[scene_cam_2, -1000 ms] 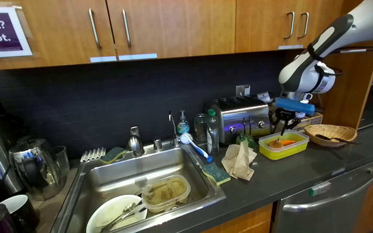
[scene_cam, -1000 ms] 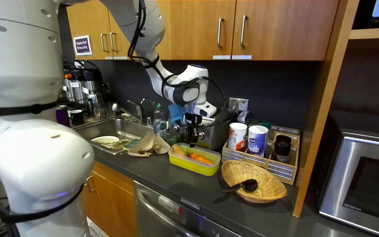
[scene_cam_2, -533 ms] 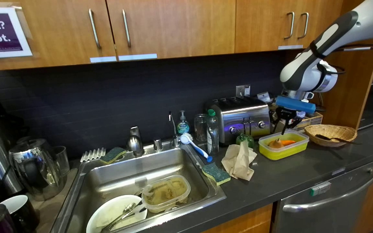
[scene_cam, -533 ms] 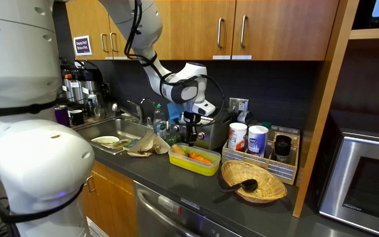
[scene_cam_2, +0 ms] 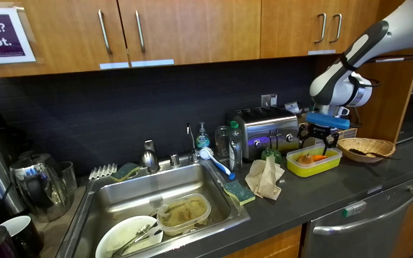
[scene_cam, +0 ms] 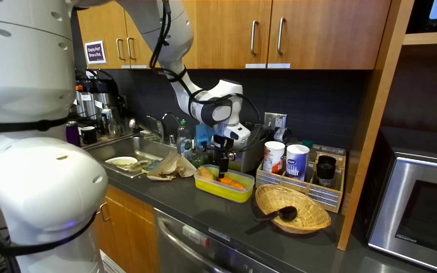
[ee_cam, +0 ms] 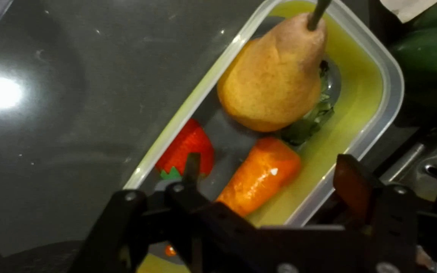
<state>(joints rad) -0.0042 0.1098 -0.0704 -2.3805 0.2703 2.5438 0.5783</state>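
A yellow plastic container (scene_cam: 222, 190) with a clear rim sits on the counter in both exterior views. In the wrist view it holds a pear (ee_cam: 275, 79), an orange carrot (ee_cam: 262, 170) and a red strawberry (ee_cam: 192, 144) with green leaves; a dark green leafy thing lies partly under the pear. Just above the container, pointing down, my gripper (scene_cam_2: 313, 147) stands wide open with nothing held. From the wrist, the gripper (ee_cam: 268, 156) has one finger in front of the strawberry and the other by the rim nearer the toaster, with the carrot showing between them. The carrot's lower end is hidden behind the gripper.
A steel toaster (scene_cam_2: 273, 134) stands behind the container. Beside it are a green pepper (scene_cam_2: 271, 154) and crumpled brown paper (scene_cam_2: 265, 177). Opposite lie a wicker basket (scene_cam: 305, 220) with a black ladle (scene_cam: 288, 214) and an organizer holding canisters (scene_cam: 296, 163). The sink (scene_cam_2: 224, 195) holds dishes.
The gripper has lowered toward the container, and its jaws have spread from partly open to wide. Food and container have stayed in place.
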